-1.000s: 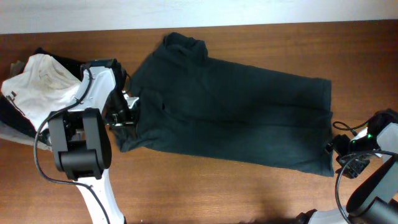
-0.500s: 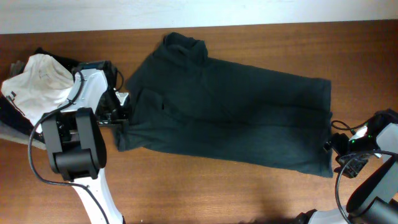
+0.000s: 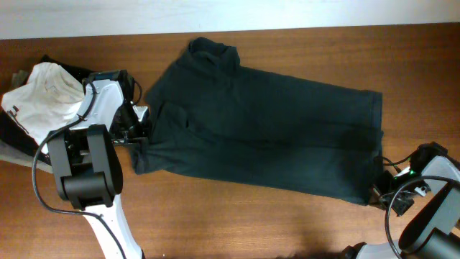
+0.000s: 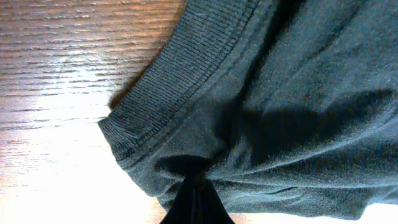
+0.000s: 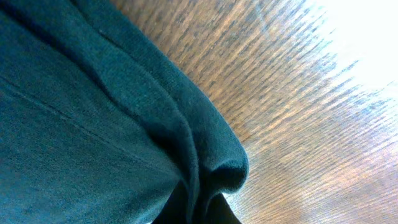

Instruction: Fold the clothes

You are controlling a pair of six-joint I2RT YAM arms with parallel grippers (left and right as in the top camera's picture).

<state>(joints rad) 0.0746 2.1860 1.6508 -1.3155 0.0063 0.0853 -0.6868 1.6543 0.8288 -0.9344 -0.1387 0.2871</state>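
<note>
**Now: dark shirt [image 3: 266, 137] spread flat, pinched at two edges**

From overhead, the dark shirt lies spread across the middle of the wooden table [image 3: 287, 223], a plain surface facing up. The left gripper [image 3: 141, 133] sits at the shirt's left edge, touching the cloth. The right gripper [image 3: 379, 188] sits at the near right corner, against the hem. A white garment [image 3: 44, 97] lies bunched at the table's left end, beside the left arm and apart from the shirt.

At the left wrist, a ribbed band [image 4: 174, 81] of the shirt runs diagonally over the wood. At the bottom of the frame the jaws stand tight together, and a pucker of the dark cloth is gathered between them, so this gripper holds the shirt.

At the right wrist, a rolled edge [image 5: 211, 155] of the shirt curls over the bright wood grain. The jaws at the bottom of the frame are narrow and clamp this fold, with dark cloth filling the left half of the view.
</note>
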